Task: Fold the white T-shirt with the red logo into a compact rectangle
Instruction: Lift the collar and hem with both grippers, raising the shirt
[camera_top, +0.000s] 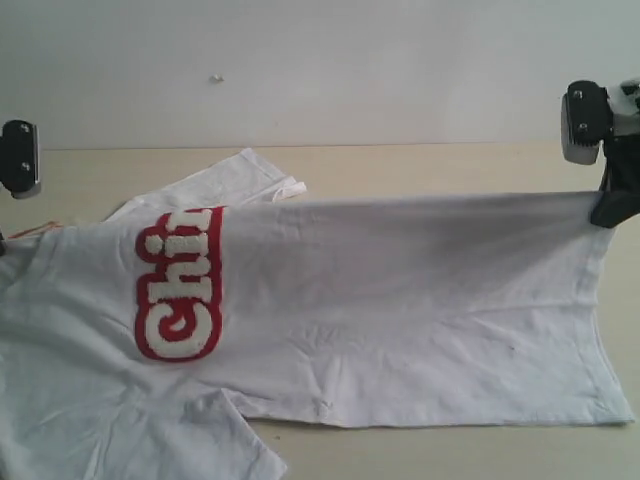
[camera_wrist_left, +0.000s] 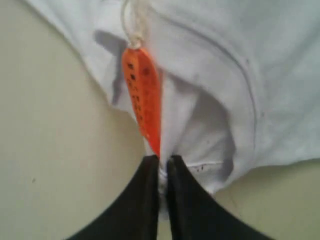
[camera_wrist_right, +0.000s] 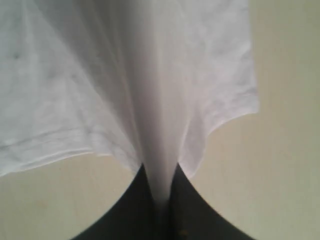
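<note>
ROBOT FOLDS LAUNDRY: A white T-shirt (camera_top: 400, 320) lies spread across a pale desk (camera_top: 450, 455), pinched at both ends by a two-armed robot. The left gripper (camera_wrist_left: 163, 162) is closed on a bunched fold of fabric near the collar. Its two black fingers (camera_wrist_left: 145, 200) are pressed almost together with only a sliver of white cloth between them. An orange neck tag (camera_wrist_left: 144, 95) with dark print, attached to a pale loop, sits just beside the fingertips. The right gripper (camera_wrist_right: 159, 172) is likewise clamped on the garment, holding a pleat near the hemmed bottom edge, and the cloth fans out to either side of its fingers. In the exterior view that gripper sits at the right edge of the scene. From it the shirt's far edge runs in a nearly straight, taut line toward the left side, where the left gripper's fingers fall outside that picture. The shirt is folded back along this taut edge, through the red logo (camera_top: 180, 290), so that only its first fuzzy white letters, beginning "Chi", show on the red patch left of centre. One short sleeve (camera_top: 225, 180) lies flat on the desk beyond the taut edge, and the other (camera_top: 200, 440) lies at the near left. A plain pale wall (camera_top: 350, 70) stands behind the desk.
</note>
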